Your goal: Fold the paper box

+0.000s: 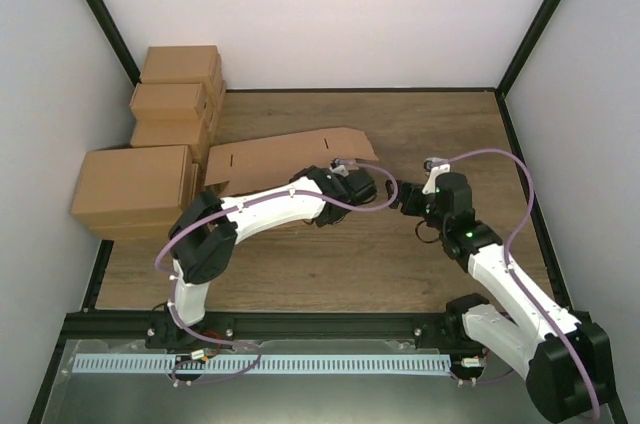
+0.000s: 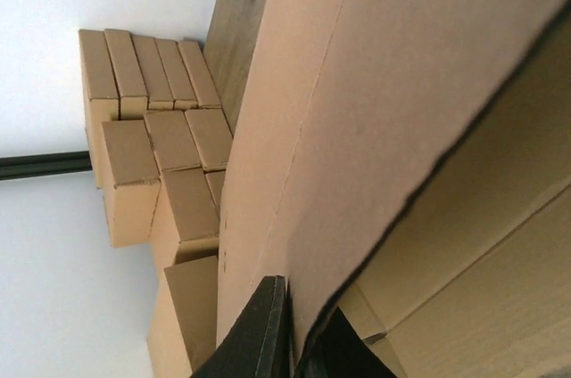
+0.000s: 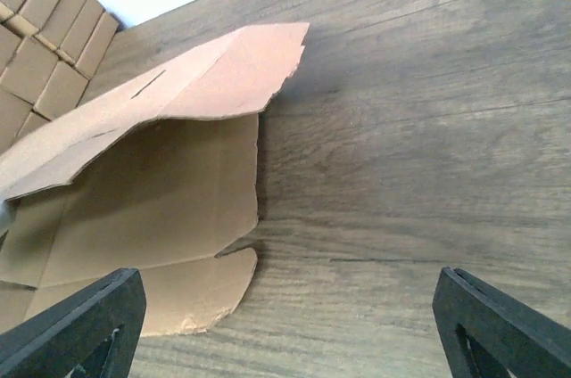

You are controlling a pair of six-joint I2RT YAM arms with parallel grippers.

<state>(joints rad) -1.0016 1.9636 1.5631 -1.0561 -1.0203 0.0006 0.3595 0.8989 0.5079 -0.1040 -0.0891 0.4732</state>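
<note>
The left gripper (image 2: 302, 311) pinches a raised panel of the paper box (image 1: 290, 156), arm stretched across the table (image 1: 400, 264); the right gripper (image 3: 287, 284) gapes wide, empty, beside it.

My overhead camera sits above and behind my bases, looking down toward 12 o'clock over the whole brown wood-grain table (image 1: 400, 264). My left wrist camera is pressed close along the flat brown corrugated cardboard piece (image 2: 357, 128), with the stacked brown cartons (image 2: 169, 146) at its 9 o'clock. My right wrist camera hangs low over the table, farther back, with the cardboard at 9 o'clock. All three views share both.
</note>
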